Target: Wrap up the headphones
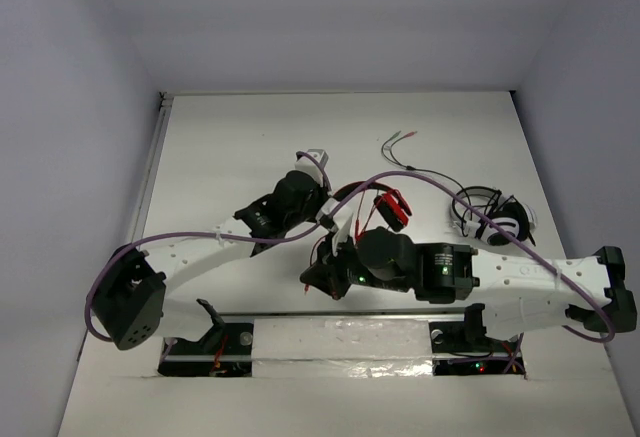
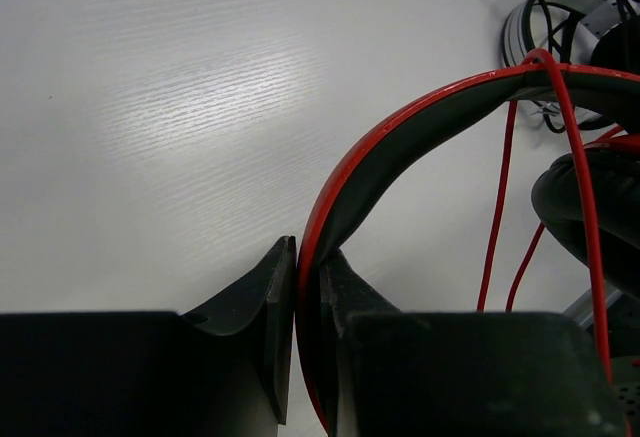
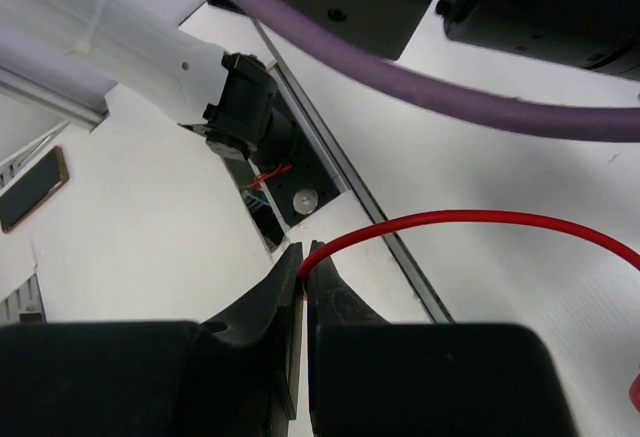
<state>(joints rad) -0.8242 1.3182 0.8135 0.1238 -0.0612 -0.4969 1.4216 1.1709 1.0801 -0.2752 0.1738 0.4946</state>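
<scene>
The red headphones lie mid-table, partly hidden by both arms. In the left wrist view their red, black-lined headband arcs up from between my fingers, with a black ear pad at right and the thin red cable looped over the band. My left gripper is shut on the headband; it also shows in the top view. My right gripper is shut on the red cable, which arcs off to the right; it sits near the front rail in the top view.
A black-and-white headset lies at the right, also in the left wrist view. A thin dark cable with green and red plugs lies behind it. The metal rail runs along the near edge. Purple arm cables cross above.
</scene>
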